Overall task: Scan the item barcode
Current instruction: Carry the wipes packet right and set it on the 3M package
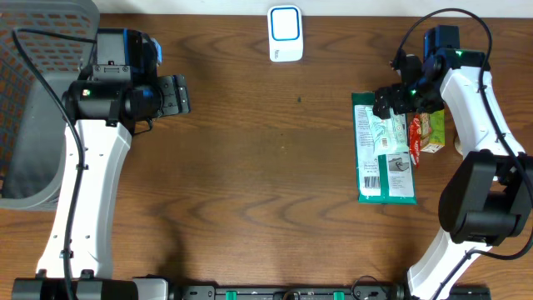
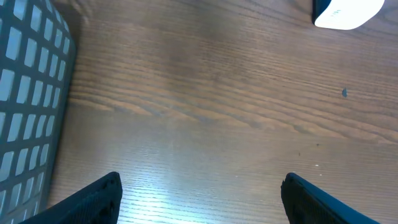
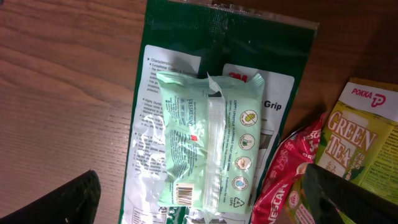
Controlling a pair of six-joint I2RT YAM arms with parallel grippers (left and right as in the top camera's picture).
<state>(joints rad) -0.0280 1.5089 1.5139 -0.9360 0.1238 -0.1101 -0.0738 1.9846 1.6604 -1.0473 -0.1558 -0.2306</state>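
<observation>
Overhead, the pale green packet [image 1: 379, 129] lies on top of a dark green pouch [image 1: 387, 171] at the right of the worktop [image 1: 266, 167]. A red sachet [image 1: 414, 140] and a green tea box [image 1: 431, 132] sit just beside them, and the white scanner [image 1: 285, 33] stands well apart at the far edge. The right jaws hang over the far end of the pile and the left jaws over bare wood near the basket [image 1: 33, 100]; how wide either stands is hard to judge from up here. Left wrist view: both fingers [image 2: 93, 199] show at the bottom corners, spread wide with only worktop between them and nothing held, and just a corner of the scanner [image 2: 348, 12] is in frame. Right wrist view: the fingers [image 3: 62, 202] sit at the lower corners, fully apart and empty, above the packet [image 3: 205, 143], whose barcode [image 3: 185, 193] faces up at the end closest to them. I take this packet for the item, though the task does not say which. It looks light, soft and crinkly, its film probably slippery, so I would pinch it across its long sides at the middle, clear of the barcode. The pouch runs out of frame at the bottom, and one finger covers part of the box.
</observation>
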